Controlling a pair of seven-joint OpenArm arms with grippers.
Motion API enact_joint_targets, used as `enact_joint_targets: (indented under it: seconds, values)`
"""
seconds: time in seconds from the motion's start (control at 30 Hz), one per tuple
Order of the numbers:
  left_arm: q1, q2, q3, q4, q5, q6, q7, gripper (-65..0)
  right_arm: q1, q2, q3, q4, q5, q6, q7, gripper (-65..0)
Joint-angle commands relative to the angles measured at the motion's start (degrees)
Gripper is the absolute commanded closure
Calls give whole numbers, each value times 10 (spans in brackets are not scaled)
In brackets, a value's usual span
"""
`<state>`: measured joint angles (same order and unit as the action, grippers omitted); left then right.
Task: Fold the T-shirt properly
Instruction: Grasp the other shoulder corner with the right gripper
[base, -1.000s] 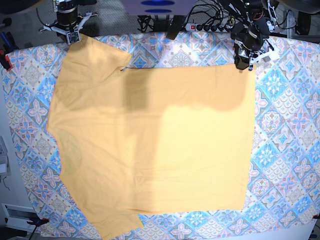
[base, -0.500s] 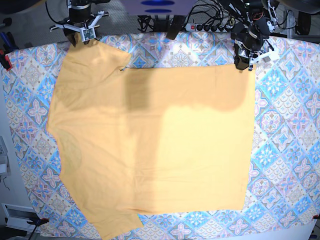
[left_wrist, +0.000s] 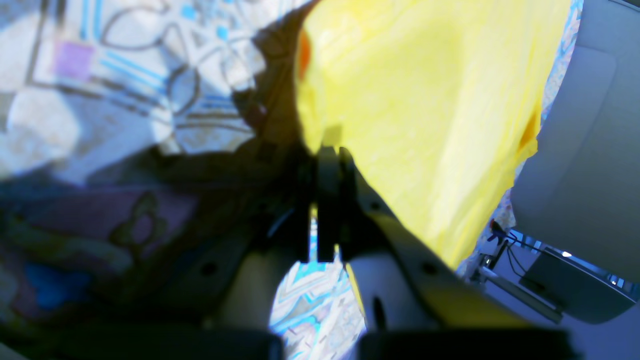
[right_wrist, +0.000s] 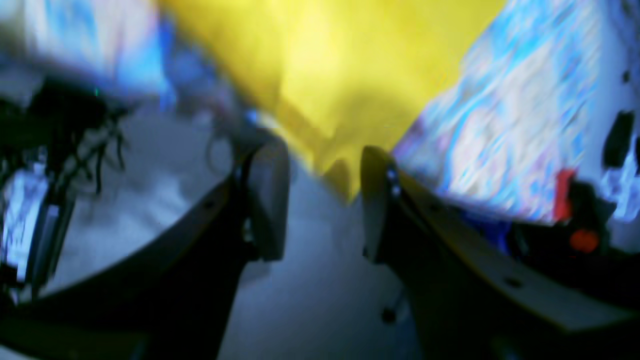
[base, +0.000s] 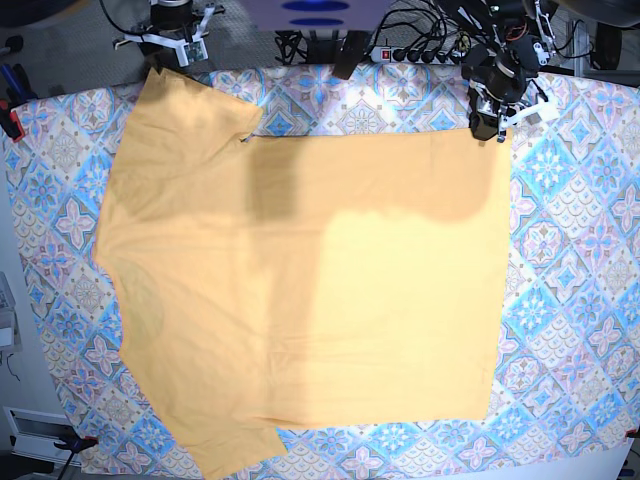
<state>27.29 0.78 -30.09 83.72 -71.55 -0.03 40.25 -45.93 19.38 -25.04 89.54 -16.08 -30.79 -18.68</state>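
Yellow-orange T-shirt (base: 300, 290) flat on worktop; left pincer (base: 487, 128) clenched on its corner, right pincer (base: 172, 28) released, so a one-sided pull could skew it.

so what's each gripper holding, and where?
Left gripper is shut on the T-shirt at its hem corner. Right gripper is open, holding nothing.

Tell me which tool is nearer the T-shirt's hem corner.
Left. The left tool sits shut on that T-shirt corner; the right tool hangs open beyond the far sleeve tip.
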Motion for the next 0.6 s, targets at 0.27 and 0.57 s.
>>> enact_joint_targets:
  seconds: [0.27, 0.57]
  values:
    - [2, -4, 0, 5, 3, 0, 1, 0, -1, 4, 0, 7, -6, -13, 11, -237]
    - [3, -4, 0, 5, 3, 0, 1, 0, 21, 4, 1, -24, -6, -13, 11, -233]
